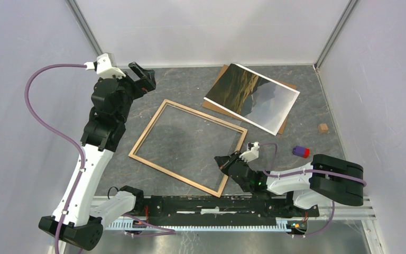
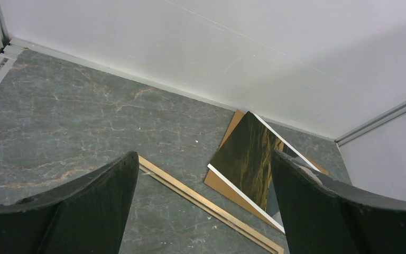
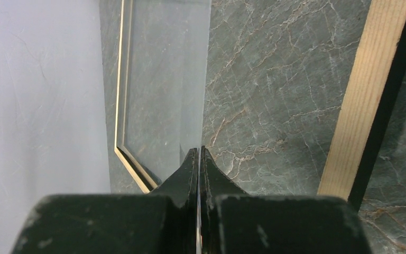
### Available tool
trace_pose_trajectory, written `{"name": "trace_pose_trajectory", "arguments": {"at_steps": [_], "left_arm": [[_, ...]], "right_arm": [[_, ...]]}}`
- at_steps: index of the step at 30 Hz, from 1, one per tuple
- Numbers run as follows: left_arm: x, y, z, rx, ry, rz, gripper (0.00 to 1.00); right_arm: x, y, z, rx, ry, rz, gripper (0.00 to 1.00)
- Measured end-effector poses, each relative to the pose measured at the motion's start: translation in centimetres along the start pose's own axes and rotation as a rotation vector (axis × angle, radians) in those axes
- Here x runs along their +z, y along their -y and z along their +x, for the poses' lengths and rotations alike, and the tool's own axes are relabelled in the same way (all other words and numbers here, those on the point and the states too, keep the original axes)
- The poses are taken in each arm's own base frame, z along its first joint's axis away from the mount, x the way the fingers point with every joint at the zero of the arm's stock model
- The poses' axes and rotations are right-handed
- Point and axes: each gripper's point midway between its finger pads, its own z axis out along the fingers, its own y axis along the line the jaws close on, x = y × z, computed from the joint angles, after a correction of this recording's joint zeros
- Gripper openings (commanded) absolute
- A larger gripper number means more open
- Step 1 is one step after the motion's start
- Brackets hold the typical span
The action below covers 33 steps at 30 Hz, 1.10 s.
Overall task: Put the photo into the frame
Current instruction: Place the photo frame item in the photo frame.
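Photo (image 1: 254, 98) lies picture side up at the far right of the tabletop (image 1: 180, 79), resting on a brown backing board (image 2: 219, 185) and only a narrow gap from the frame (image 3: 363, 95). That frame sits flat in the middle, tan back upward. The left pincer (image 1: 148, 78) hangs released, jaws spread wide, above the frame's far left corner and aimed toward the photo. The right pincer (image 3: 199, 159) is clenched on the edge of a clear sheet, low beside the frame's near right corner.

The main risk I see is the pickup. The print is thin and flush with the board, so a finger may catch both sheets, or crease the paper. A nudge from the clenched pincer could also slide the frame. The photo is turned relative to the frame, so an uncorrected drop would likely leave a corner on a rail.
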Motion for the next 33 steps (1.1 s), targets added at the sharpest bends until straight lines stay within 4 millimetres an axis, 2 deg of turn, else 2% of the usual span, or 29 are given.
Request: {"name": "trace_pose_trajectory", "arguments": {"at_steps": [33], "left_arm": [[0.02,0.01,0.01,-0.011,-0.001,0.0,1.0]], "right_arm": [[-0.01,0.91,0.65,0.014,-0.025,0.014,0.01]]}}
